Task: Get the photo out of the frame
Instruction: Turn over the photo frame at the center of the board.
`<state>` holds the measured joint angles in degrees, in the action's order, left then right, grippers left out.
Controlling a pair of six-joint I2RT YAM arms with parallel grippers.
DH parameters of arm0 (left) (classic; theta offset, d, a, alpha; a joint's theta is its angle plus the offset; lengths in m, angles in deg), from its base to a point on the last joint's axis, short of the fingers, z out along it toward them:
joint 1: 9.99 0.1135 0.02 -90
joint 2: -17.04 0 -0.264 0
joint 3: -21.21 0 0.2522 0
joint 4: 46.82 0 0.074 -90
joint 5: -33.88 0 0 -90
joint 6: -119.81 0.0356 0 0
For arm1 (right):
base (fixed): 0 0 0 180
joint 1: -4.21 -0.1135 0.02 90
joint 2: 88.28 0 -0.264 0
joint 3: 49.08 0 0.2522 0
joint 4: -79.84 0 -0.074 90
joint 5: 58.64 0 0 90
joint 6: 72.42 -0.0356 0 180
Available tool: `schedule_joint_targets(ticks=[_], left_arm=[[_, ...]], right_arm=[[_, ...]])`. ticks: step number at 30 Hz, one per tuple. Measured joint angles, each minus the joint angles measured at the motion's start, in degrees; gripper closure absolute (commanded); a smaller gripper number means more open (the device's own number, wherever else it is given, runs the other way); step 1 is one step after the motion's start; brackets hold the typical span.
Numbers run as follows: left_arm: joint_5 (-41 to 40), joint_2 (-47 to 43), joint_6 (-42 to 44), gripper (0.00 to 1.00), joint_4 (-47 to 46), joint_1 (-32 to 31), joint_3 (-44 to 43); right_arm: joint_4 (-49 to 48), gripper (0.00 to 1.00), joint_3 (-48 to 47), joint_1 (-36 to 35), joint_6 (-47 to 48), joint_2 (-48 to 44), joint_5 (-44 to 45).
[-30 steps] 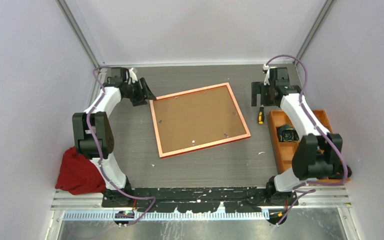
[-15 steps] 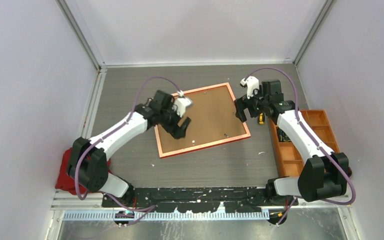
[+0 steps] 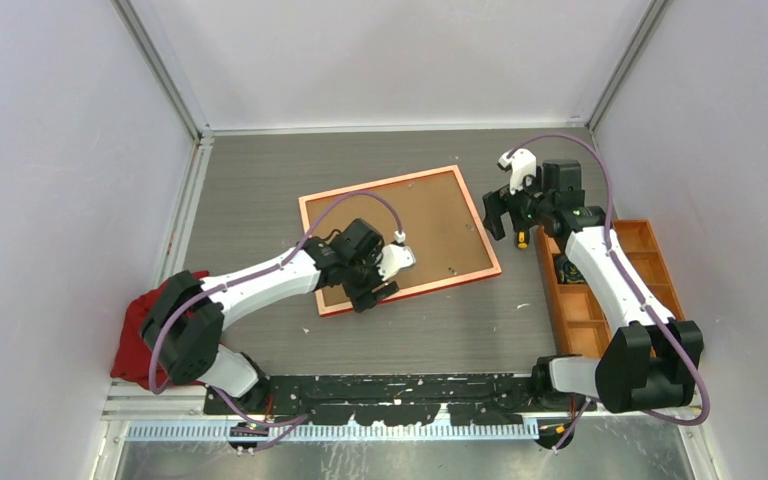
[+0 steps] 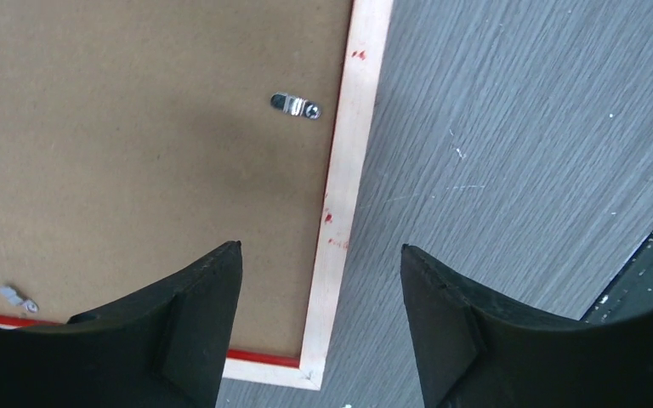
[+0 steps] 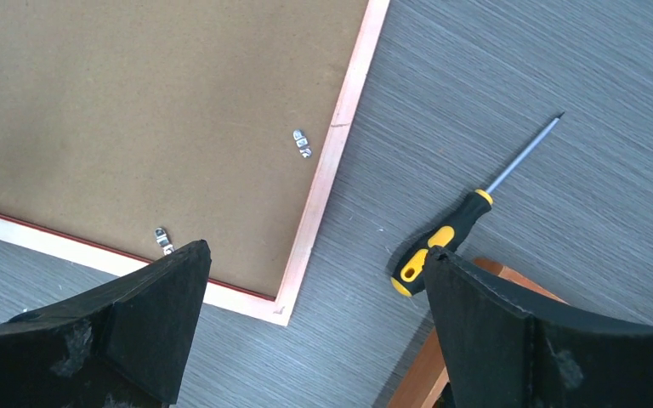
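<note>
The frame lies face down on the table, its pale orange back rim around a brown backing board. The photo is hidden under the board. My left gripper is open and empty above the frame's near edge. In the left wrist view its fingertips straddle the rim near a corner, with a metal clip further up. My right gripper is open and empty above the frame's right edge. In the right wrist view it hovers over a frame corner with three clips visible.
A yellow-and-black screwdriver lies on the table right of the frame; it also shows in the right wrist view. An orange compartment tray stands at the right. A red cloth lies at the near left.
My left arm has swung from the far left corner across the board to the frame's near edge. My right gripper came in to the frame's right edge, then drew back slightly right.
</note>
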<state>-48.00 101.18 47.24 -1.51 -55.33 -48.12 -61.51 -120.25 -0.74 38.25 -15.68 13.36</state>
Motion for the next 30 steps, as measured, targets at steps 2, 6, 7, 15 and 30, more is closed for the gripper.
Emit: schedule_joint_targets(ticks=[2,6,7,15,30], left_arm=[[-0.5,1.0,0.7,0.34,-0.8,-1.1,0.0],[-1.7,3.9,1.7,0.36,-2.2,-2.6,0.0],[-2.1,4.6,2.2,0.38,-2.6,-2.9,0.1],[-3.1,8.3,3.2,0.50,-5.0,-3.5,0.2],[-7.5,9.3,4.1,0.80,-7.8,-6.0,1.6]], right_arm=[[0.0,0.00,0.0,0.7,0.0,0.0,-0.4],[0.0,0.00,0.0,1.2,0.0,0.0,-1.0],[0.0,0.00,0.0,1.3,0.0,0.0,-1.3],[0.0,0.00,0.0,1.8,-0.1,0.0,-2.8],[0.0,0.00,0.0,2.4,-0.2,0.0,-3.7]])
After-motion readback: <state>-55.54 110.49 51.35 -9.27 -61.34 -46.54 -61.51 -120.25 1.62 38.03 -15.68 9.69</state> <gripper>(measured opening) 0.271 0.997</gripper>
